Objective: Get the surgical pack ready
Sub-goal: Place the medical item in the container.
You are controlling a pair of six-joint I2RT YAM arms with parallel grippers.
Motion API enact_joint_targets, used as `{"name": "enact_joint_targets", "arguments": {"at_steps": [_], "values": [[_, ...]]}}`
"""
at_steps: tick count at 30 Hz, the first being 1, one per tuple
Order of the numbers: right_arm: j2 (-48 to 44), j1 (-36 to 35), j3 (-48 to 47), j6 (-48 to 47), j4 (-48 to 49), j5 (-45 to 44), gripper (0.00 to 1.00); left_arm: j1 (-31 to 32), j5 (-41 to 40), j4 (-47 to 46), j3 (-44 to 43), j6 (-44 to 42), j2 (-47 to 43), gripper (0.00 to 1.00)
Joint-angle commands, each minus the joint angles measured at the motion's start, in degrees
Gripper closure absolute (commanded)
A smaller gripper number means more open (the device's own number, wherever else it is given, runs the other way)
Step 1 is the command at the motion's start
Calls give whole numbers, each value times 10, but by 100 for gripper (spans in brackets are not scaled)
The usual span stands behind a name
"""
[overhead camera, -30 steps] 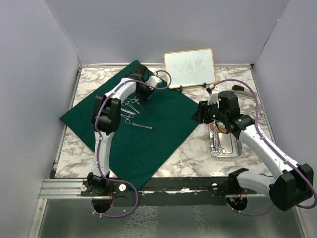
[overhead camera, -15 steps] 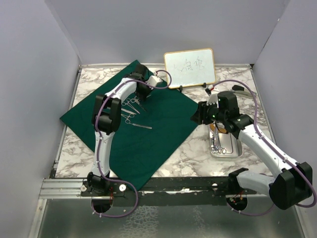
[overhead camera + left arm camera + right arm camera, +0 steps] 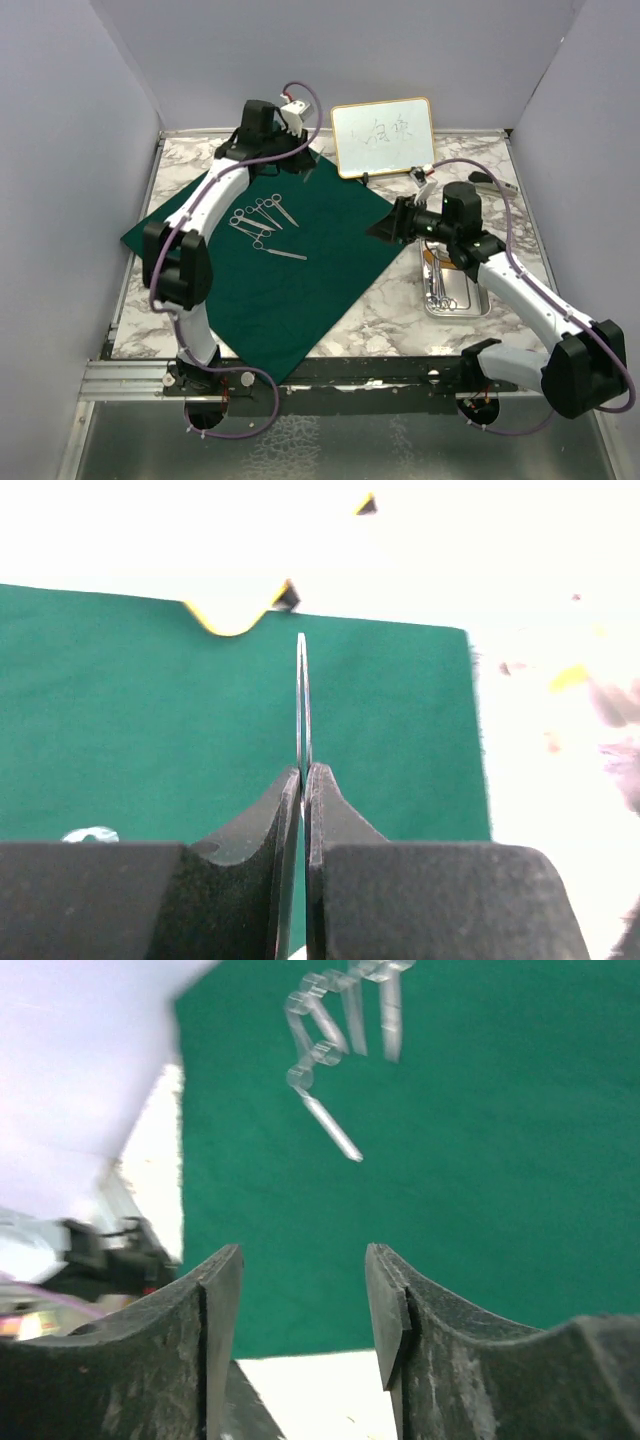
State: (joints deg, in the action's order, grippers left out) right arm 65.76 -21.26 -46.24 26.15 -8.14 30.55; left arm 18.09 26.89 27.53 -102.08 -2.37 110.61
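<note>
Overhead camera faces down at the tabletop point(image 3: 400, 310); wrist cameras close behind left tool point(image 3: 303, 775) and right tool point(image 3: 303, 1260) share the green cloth point(image 3: 150, 730) ahead.

I see the instruments point(image 3: 262, 222) lying on the cloth sheet point(image 3: 300, 285), toward its far left part. The tray point(image 3: 472, 296) sits right of the cloth, with more instruments point(image 3: 440, 287) in it. The whiteboard point(image 3: 383, 137) stands behind the cloth's far corner.

Big dark green cloth sheet point(image 3: 300, 290) lies flat on the marble surface point(image 3: 390, 310), turned like a diamond. Several silver scissor-like instruments point(image 3: 262, 212) fan out on its far-left part. A small rectangular steel tray point(image 3: 468, 296) sits just right of the cloth (more silver tools point(image 3: 440, 285) inside). One thin silver blade point(image 3: 303, 695) is pinched edge-on in the left claw point(image 3: 304, 778) above the cloth.
</note>
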Motion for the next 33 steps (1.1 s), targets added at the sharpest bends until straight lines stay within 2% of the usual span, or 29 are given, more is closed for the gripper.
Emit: {"name": "enact_joint_targets", "arguments": {"at_steps": [1, 3, 5, 10, 14, 17, 19, 24, 30, 33], "values": [[28, 2, 31, 158, 242, 164, 45, 9, 222, -343, 201, 323, -112, 100], [33, 3, 46, 196, 316, 181, 43, 18, 225, -507, 303, 436, -170, 100], [43, 3, 48, 216, 352, 191, 42, 35, 208, -597, 363, 502, -204, 100], [70, 3, 56, 259, 421, 208, 43, 101, 141, -719, 455, 587, -257, 100], [77, 3, 64, 273, 454, 214, 50, 128, 112, -794, 502, 636, -268, 100], [63, 3, 71, 279, 446, 196, 55, 131, 104, -837, 525, 663, -272, 100], [57, 3, 73, 285, 448, 194, 63, 134, 110, -843, 531, 665, -270, 100], [48, 3, 75, 294, 457, 197, 75, 140, 107, -857, 543, 672, -271, 100], [44, 3, 76, 295, 467, 207, 79, 146, 104, -866, 551, 672, -271, 100], [48, 3, 68, 285, 457, 218, 96, 151, 107, -871, 553, 673, -270, 100]]}}
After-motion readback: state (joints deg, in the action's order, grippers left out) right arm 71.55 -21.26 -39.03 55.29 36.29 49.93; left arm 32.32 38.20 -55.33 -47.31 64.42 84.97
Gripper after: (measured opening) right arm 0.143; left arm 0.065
